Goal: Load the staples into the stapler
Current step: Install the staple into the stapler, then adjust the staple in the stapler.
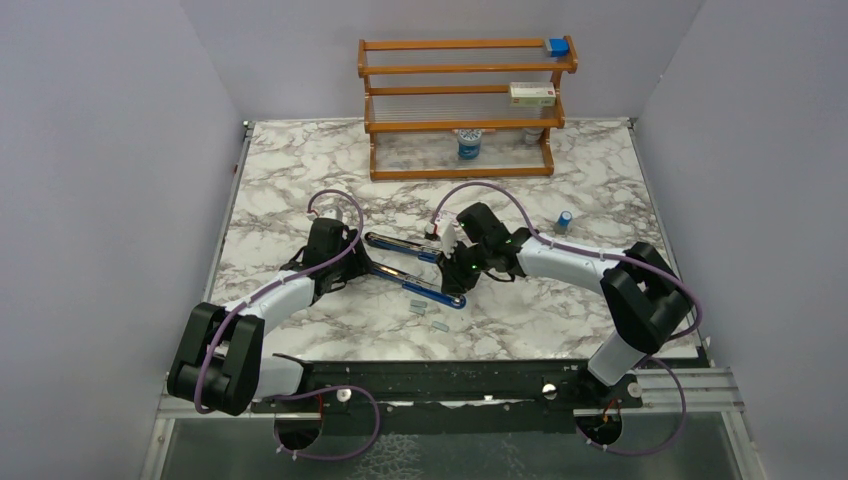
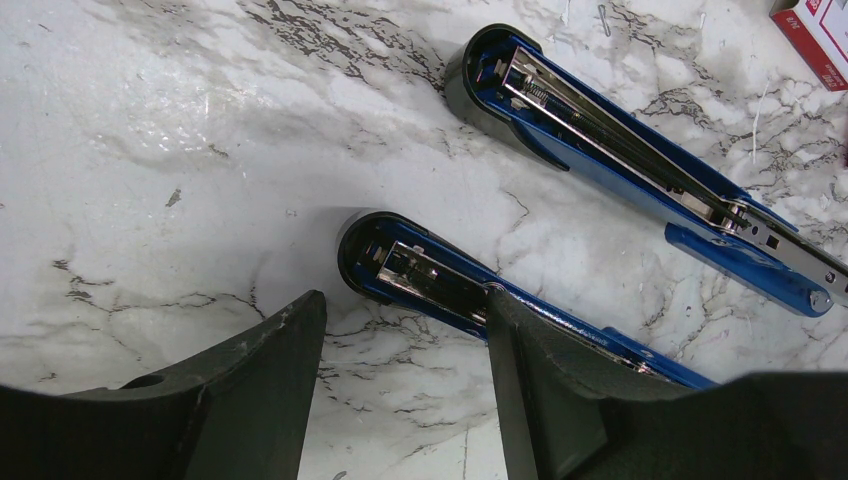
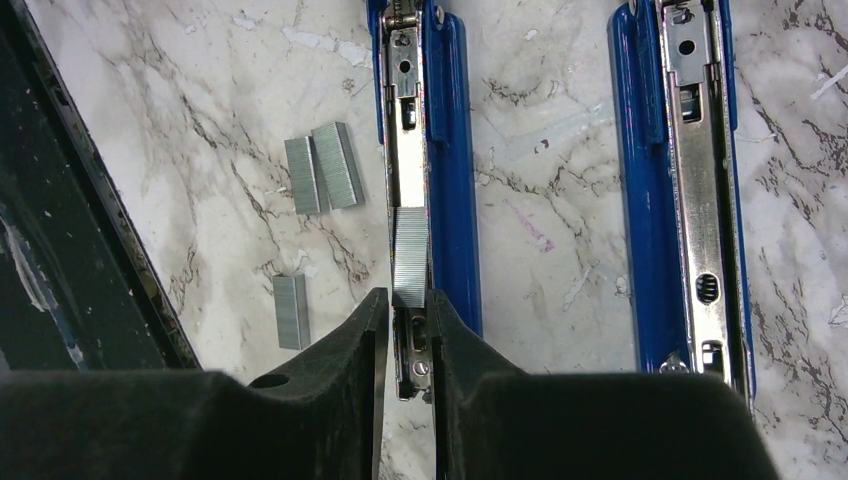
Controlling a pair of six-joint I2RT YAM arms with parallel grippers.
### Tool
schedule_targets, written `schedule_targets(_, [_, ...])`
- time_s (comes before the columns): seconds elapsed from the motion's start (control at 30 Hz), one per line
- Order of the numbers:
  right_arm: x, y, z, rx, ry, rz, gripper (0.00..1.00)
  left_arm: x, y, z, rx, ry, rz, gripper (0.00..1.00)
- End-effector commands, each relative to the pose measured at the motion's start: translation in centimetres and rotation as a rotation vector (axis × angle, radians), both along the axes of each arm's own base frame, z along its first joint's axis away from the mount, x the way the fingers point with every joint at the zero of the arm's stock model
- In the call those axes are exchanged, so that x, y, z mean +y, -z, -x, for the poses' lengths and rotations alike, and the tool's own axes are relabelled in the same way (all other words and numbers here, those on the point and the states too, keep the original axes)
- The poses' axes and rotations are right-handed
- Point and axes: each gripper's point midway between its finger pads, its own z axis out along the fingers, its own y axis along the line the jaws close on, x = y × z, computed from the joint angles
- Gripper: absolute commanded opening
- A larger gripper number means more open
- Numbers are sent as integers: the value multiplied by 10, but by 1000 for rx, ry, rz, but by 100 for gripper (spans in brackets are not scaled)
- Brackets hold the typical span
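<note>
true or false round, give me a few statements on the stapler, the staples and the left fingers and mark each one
1. A strip of staples lies in the metal channel of the stapler. True.
2. The stapler is folded shut. False: it lies opened out, both arms flat on the table.
3. Three loose strips lie on the marble beside the stapler. True.
4. The left fingers are pressed together. False: they stand apart, straddling the end of one stapler arm.
5. The small blue cylinder touches the stapler. False: it stands apart from it on the table.
</note>
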Motion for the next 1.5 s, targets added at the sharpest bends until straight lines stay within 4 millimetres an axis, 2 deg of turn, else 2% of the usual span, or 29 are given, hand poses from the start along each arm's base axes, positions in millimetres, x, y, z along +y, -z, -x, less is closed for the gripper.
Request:
schedule_targets(0.0, [0,4,-1,-7,-7,21,25,10,11,8,44,-2,-63,62])
schedule_targets(0.27, [7,-11,-3,-29,-5,-33,30,10,10,8,41,-3,-64,62])
schedule_targets(0.43, [13,-32,-15,-97,32,-85,32,11,10,8,42,-3,-69,62])
schedule_targets(0.53, [16,-36,-22,-124,52,-99,33,12,9,8,41,-5,-72,62])
schedule_targets(0.73, [20,-21,-30,-119,32,-63,33,12,8,7,36,-3,-76,62])
schedule_targets(1.07, [33,-9,-27,-70,-26,-80,33,11,6,5,32,-5,-74,62])
schedule_targets(1.47, [27,9,-27,-55,-16,-33,33,11,7,5,33,-4,-76,62])
